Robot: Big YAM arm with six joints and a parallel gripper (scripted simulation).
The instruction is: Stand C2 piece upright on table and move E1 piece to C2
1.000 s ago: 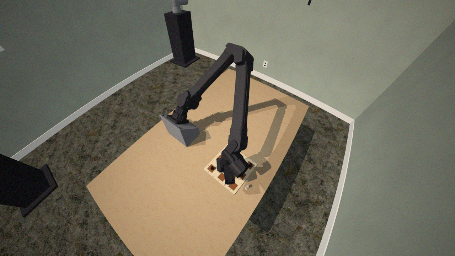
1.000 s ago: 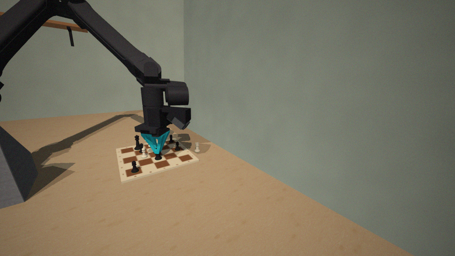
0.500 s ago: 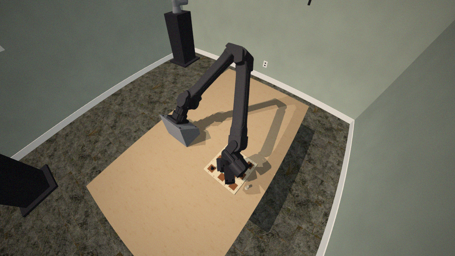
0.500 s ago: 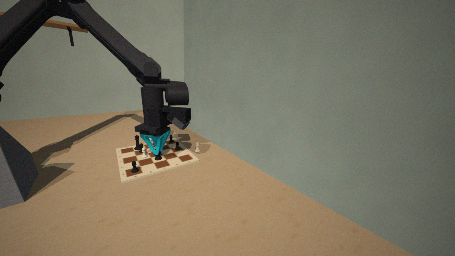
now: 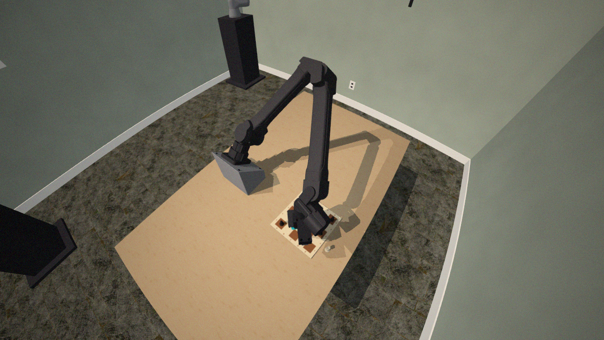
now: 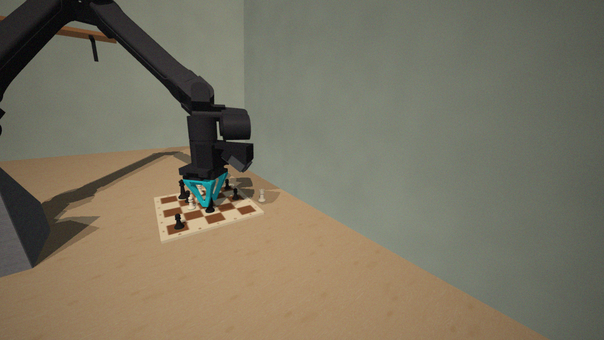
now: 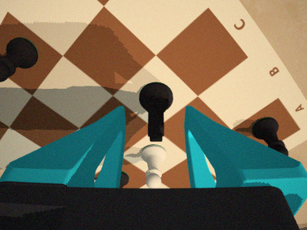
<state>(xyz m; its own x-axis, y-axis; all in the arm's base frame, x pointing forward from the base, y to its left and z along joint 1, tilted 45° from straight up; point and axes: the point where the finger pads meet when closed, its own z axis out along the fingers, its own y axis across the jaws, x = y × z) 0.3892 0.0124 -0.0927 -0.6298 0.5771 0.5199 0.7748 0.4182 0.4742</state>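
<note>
We see the black task piece point(image 6: 209, 208) point(image 7: 156, 97) upright on C2, a light square, on the chessboard point(image 5: 275, 224) point(image 6: 253, 213) point(image 7: 256, 48). Its long axis runs vertical, square to the board, with the broad round base down and the narrow head pointing up between the fingers. In our wrist view the base lies within the outline of its square, and the slim body reaches from it towards the camera. The tool point(image 5: 297, 228) point(image 6: 211, 202) point(image 7: 155, 115) is partly spread around the piece: we make out a gap on each side of it, and nothing is pinched. Its teal fingers point down.

The white rook point(image 5: 328, 248) point(image 6: 261, 195) stands on the desk point(image 5: 202, 253) point(image 6: 270, 275), just beside the board, its long axis vertical too and its battlements up. Near the black piece, a white pawn point(image 6: 191, 203) point(image 7: 153, 164) stands on the board, and a black pawn point(image 5: 281, 222) point(image 6: 178, 222) point(image 7: 268, 131) stands upright on A1. A tall black piece point(image 6: 181, 190) also stands upright on the board. From the top, the arm hides the black task piece.
</note>
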